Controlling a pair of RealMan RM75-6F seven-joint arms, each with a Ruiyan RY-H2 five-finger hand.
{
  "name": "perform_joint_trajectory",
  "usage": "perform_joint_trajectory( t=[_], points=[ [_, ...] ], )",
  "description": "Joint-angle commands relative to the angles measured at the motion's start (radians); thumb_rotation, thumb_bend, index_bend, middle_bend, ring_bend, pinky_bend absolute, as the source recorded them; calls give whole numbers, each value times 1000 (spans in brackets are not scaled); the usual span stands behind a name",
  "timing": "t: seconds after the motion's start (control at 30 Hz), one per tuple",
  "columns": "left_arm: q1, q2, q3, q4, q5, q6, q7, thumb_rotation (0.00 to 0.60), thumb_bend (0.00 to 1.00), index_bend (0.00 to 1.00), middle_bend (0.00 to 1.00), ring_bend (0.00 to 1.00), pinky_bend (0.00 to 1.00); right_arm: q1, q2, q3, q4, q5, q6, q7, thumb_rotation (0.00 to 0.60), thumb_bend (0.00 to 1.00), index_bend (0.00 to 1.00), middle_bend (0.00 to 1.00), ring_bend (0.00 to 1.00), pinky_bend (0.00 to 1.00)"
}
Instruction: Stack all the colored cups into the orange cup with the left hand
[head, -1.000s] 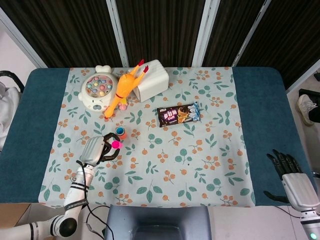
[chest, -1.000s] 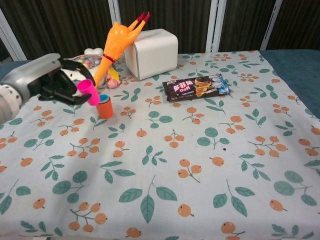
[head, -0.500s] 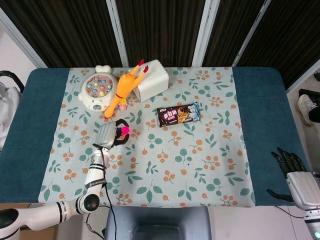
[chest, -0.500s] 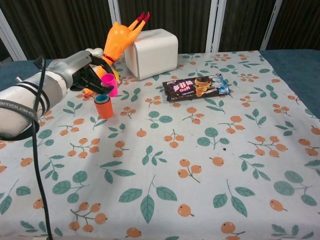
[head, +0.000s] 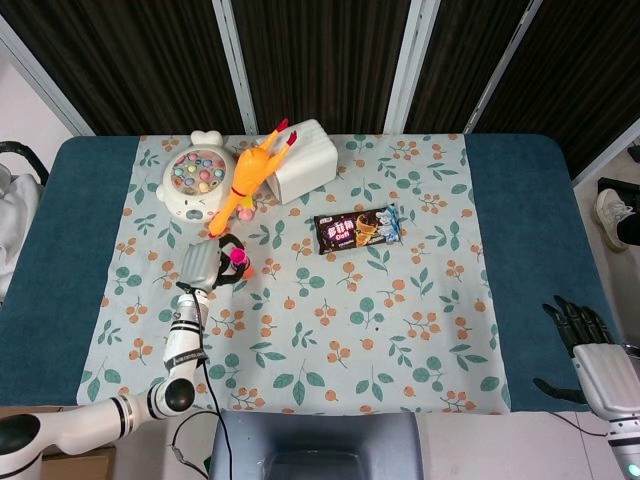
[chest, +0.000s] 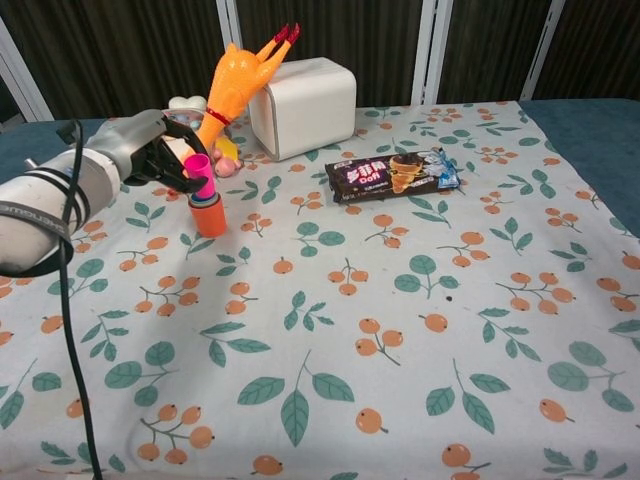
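ok, my left hand (chest: 150, 158) pinches the pink cup (chest: 198, 174) between its fingers (chest: 178, 172), cup upright and held at the mouth of the orange cup (chest: 210, 216), a blue cup's rim showing between them. orange cup stands on the floral bench (chest: 400, 330), just in front of the rubber chicken (chest: 232, 85) and near the fishing toy (head: 197, 182). snack packet (chest: 392, 174) lies well apart. my right hand (head: 592, 352) hangs off the bench's right edge, fingers apart, holding nothing.

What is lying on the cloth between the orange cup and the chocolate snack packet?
Nothing: between the orange cup and the snack packet only bare floral tablecloth shows, clearest in the chest view.
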Motion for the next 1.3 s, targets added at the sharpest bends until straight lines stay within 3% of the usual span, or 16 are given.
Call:
perform_joint_trajectory(
  t=[0.03, 0.27, 0.33, 0.4, 0.47, 0.5, 0.8, 0.83, 0.87, 0.9, 0.93, 0.97, 1.03, 1.07, 1.17, 1.3],
  points=[
    [-3, -4, 9, 15, -1, -8, -5, 600, 363, 565, 1000, 1000, 1000, -1, 2, 2, 1, 2, 3, 7, 600, 205, 0, 0, 0, 0],
    [-3, -4, 20, 31, 5, -12, -13, 600, 364, 564, 1000, 1000, 1000, -1, 1, 2, 3, 2, 4, 8, 600, 205, 0, 0, 0, 0],
    [-1, 0, 26, 29, -2, -21, -11, 600, 363, 517, 1000, 1000, 1000, -1, 0, 3, 2, 3, 3, 5, 600, 205, 0, 0, 0, 0],
    [-2, 5, 32, 27, -16, -35, 0, 600, 363, 335, 1000, 1000, 1000, -2, 0, 3, 2, 3, 2, 2, 600, 205, 0, 0, 0, 0],
    [-2, 9, 32, 24, -30, -45, 3, 600, 364, 68, 1000, 1000, 1000, -2, -1, 2, 2, 2, 2, -1, 600, 205, 0, 0, 0, 0],
    [-3, 12, 31, 21, -33, -49, 0, 600, 362, 14, 1000, 1000, 1000, -2, -1, 2, 1, 2, 3, -2, 600, 205, 0, 0, 0, 0],
    [36, 85, 56, -78, 19, -35, -34, 600, 348, 0, 1000, 1000, 1000, -3, -3, 1, 4, -1, 4, -8, 600, 206, 0, 0, 0, 0],
    [59, 120, 79, -125, 58, -20, -41, 600, 349, 0, 998, 1000, 1000, -4, -3, 0, 4, 0, 4, -12, 600, 205, 0, 0, 0, 0],
    [134, 210, 168, -234, 198, 55, -45, 600, 353, 0, 929, 981, 1000, -7, -5, 0, 4, 2, 7, -21, 600, 205, 0, 0, 0, 0],
    [187, 279, 231, -309, 299, 88, -87, 600, 357, 0, 838, 920, 975, -9, -8, 0, 4, 4, 10, -29, 600, 205, 0, 0, 0, 0],
    [240, 357, 307, -365, 410, 108, -151, 600, 359, 0, 655, 752, 867, -11, -13, 1, 3, 5, 11, -39, 600, 205, 0, 0, 0, 0],
    [273, 411, 361, -387, 480, 123, -189, 600, 359, 0, 422, 494, 676, -11, -17, 0, 2, 5, 11, -47, 600, 205, 0, 0, 0, 0],
    [342, 514, 474, -405, 625, 169, -273, 600, 360, 0, 199, 217, 413, -10, -27, -1, 1, 6, 4, -71, 600, 205, 0, 0, 0, 0],
    [372, 543, 512, -395, 678, 203, -312, 600, 361, 0, 115, 135, 323, -9, -30, -2, 0, 8, 0, -80, 600, 205, 0, 0, 0, 0],
    [481, 570, 596, -299, 801, 353, -420, 600, 361, 0, 10, 16, 184, -6, -42, -4, -4, 6, -8, -106, 600, 205, 0, 0, 0, 0],
    [574, 537, 598, -173, 825, 489, -437, 600, 364, 0, 0, 0, 132, -2, -52, 3, -2, 15, -13, -123, 600, 205, 0, 0, 0, 0]
  ],
)
